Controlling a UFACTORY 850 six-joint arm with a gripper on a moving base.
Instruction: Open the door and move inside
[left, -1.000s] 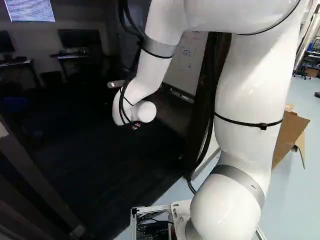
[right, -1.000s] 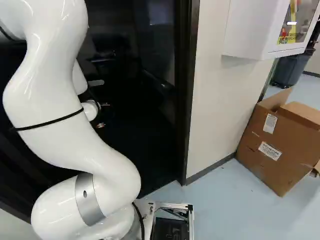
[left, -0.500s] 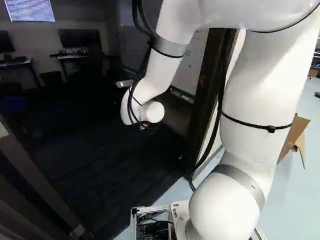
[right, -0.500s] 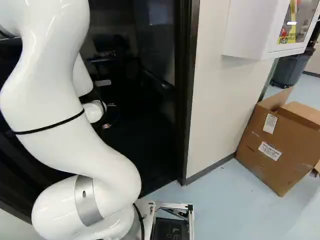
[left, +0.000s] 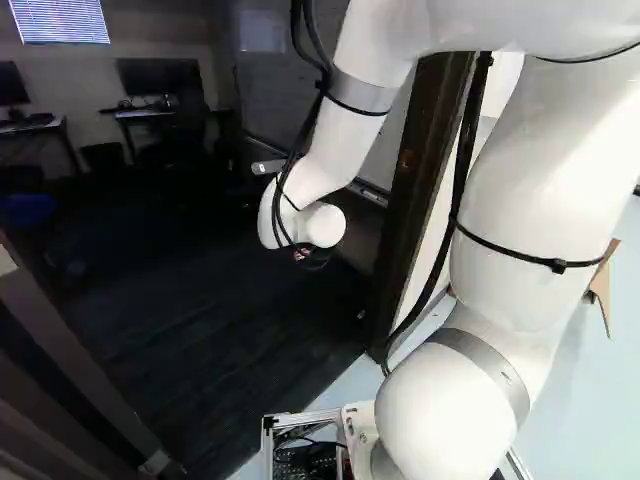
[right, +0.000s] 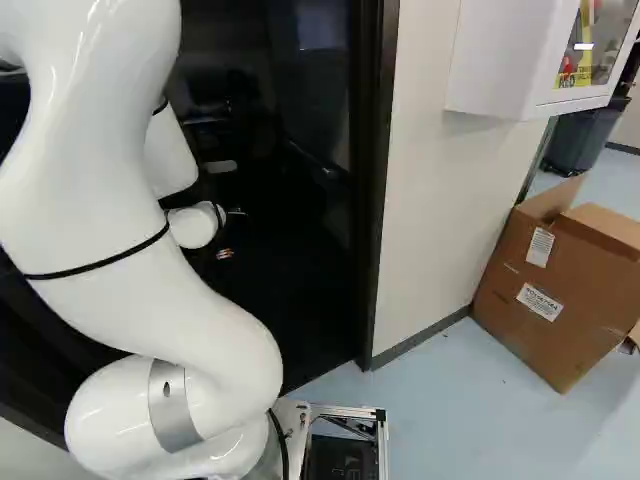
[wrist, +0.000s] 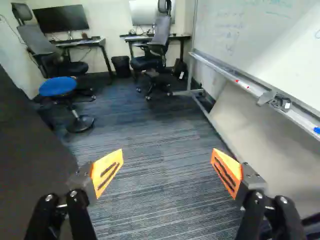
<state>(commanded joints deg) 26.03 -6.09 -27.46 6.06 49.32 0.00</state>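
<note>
Door appears open at ten o'clock as pincer reaches inside

The dark panel judged to be the door stands close beside the pincer, from nine to ten o'clock, with twelve dead ahead along the fingers. The way in looks clear enough for the base to follow. The door reads as stiff, smooth and fairly heavy, a slab that should swing on hinges rather than lift. Its plain face offers little to grip and may let the pads slide. No handle is visible; a steady push near the free edge would likely serve better than a pinch.

The pincer is spread wide, nothing between its orange pads. Behind it the arm rises from its foot, bends high and drops forward through the doorway, its wrist hanging low over the carpet. The frame stands at one o'clock from the base, near the forearm, and could catch the elbow or hanging cables if the base drives in carelessly. Ahead of the pincer, a blue stool sits at eleven o'clock, an office chair at twelve and a whiteboard at two. The likely next move is a further swing of the arm to the right, forearm kept off both sides.
</note>
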